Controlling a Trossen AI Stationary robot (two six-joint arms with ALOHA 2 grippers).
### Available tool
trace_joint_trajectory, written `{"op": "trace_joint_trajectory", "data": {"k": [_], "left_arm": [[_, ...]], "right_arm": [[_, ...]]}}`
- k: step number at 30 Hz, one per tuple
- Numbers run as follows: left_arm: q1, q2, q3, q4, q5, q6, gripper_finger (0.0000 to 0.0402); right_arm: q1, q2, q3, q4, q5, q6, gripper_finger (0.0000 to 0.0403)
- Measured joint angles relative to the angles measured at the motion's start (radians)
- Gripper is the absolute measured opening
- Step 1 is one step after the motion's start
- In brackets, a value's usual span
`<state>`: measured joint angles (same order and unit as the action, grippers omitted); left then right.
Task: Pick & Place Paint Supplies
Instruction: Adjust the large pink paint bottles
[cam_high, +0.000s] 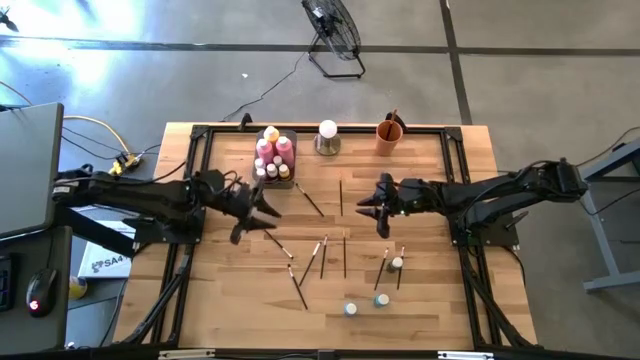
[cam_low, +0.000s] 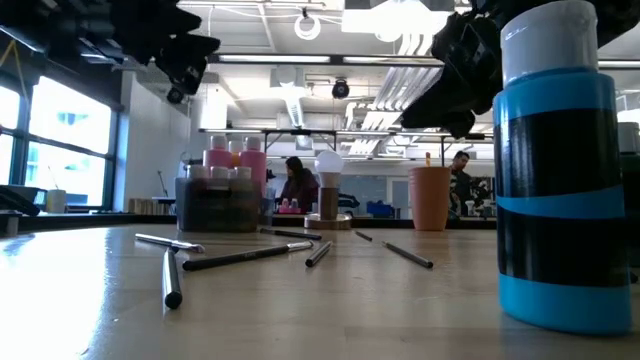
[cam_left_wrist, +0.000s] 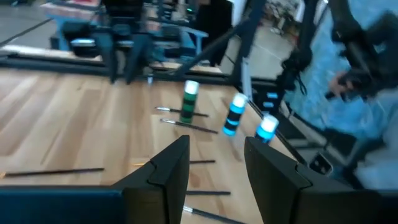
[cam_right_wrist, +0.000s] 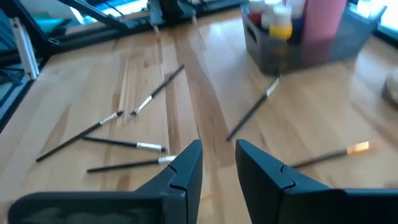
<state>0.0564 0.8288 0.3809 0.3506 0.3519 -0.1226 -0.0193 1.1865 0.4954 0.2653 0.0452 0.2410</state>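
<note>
Partly cut off: blue bottle (cam_low: 556, 170) at right of low view | paintbrushes (cam_high: 322, 256) scattered below both grippers | left gripper (cam_left_wrist: 214, 163), right gripper (cam_right_wrist: 217, 163) jaws parted, empty.

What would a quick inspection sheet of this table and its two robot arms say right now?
Surface: wooden table, dark frame round it.
Job's things: brushes scattered mid-table; three small bottles near the front; tray of paint bottles at the back.
Clutter: white ball on a base, orange cup.
Grippers: left gripper and right gripper open, empty, above the table.
Cables: yellow cable at left.
Surroundings: floor fan; people behind.
</note>
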Motion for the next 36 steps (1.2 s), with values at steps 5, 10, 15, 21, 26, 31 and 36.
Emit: {"op": "trace_joint_trajectory", "data": {"k": [5, 10, 15, 21, 26, 31, 36], "left_arm": [[-0.077, -0.032, 0.0, -0.011, -0.048, 0.101, 0.0152], [-0.082, -0.077, 0.0, -0.068, -0.106, 0.115, 0.0152], [-0.083, -0.093, 0.0, -0.16, -0.189, 0.076, 0.0152], [-0.083, -0.092, 0.0, -0.223, -0.19, 0.04, 0.0152], [-0.084, -0.093, 0.0, -0.231, -0.252, 0.104, 0.0152], [-0.083, -0.093, 0.0, -0.245, -0.544, 0.1, 0.0152], [-0.083, -0.107, 0.0, -0.24, -0.759, 0.092, 0.0152]], "right_arm": [[0.012, -0.026, 0.078, -0.212, 0.006, 0.065, 0.0091], [0.075, -0.03, 0.203, -0.368, 0.012, 0.002, 0.0091], [0.156, -0.03, 0.341, -0.583, 0.011, -0.025, 0.0091], [0.242, -0.03, 0.479, -0.885, 0.015, 0.144, 0.0091], [0.289, -0.03, 0.495, -0.9, 0.055, 0.202, 0.0091], [0.314, -0.026, 0.495, -0.898, 0.189, 0.198, 0.0091], [0.316, -0.026, 0.495, -0.892, 0.278, 0.144, 0.0091]]}}
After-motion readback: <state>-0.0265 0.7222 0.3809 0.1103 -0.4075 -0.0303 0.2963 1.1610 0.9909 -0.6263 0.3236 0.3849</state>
